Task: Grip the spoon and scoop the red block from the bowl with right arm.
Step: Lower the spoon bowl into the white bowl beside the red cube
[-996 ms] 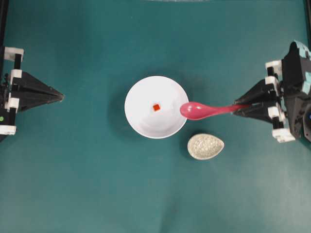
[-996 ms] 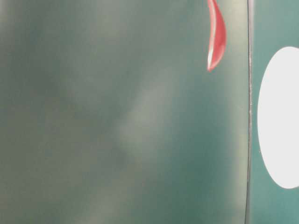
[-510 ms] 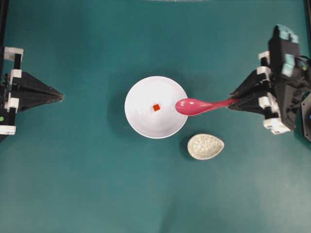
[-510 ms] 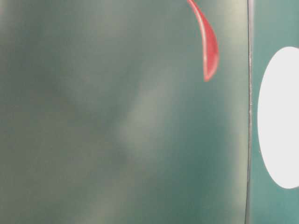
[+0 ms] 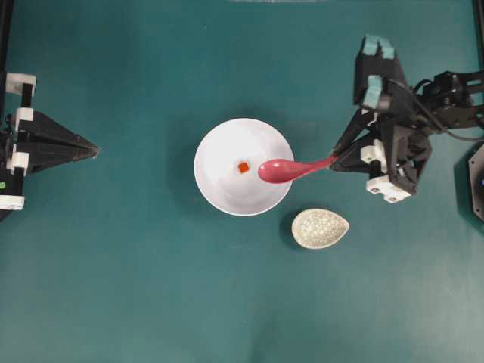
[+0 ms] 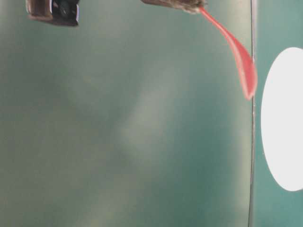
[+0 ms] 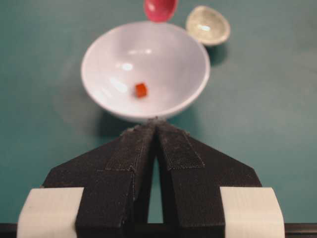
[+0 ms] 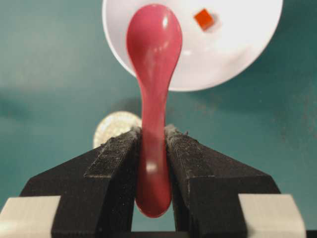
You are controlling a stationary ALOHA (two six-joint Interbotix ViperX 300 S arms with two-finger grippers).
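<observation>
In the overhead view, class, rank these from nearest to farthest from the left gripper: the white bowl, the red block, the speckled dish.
Measured from the left gripper, parked at the left edge:
1. White bowl: middle of the table, its near rim closest.
2. Red block: inside the bowl, about at its centre.
3. Speckled dish: lower right of the bowl, farthest.

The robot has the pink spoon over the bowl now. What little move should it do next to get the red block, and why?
Probably dip the spoon lower and slide it toward the red block. The right hand grips the handle, and the scoop is already over the bowl rim, but the block sits just beyond the scoop's tip, not in it.
</observation>
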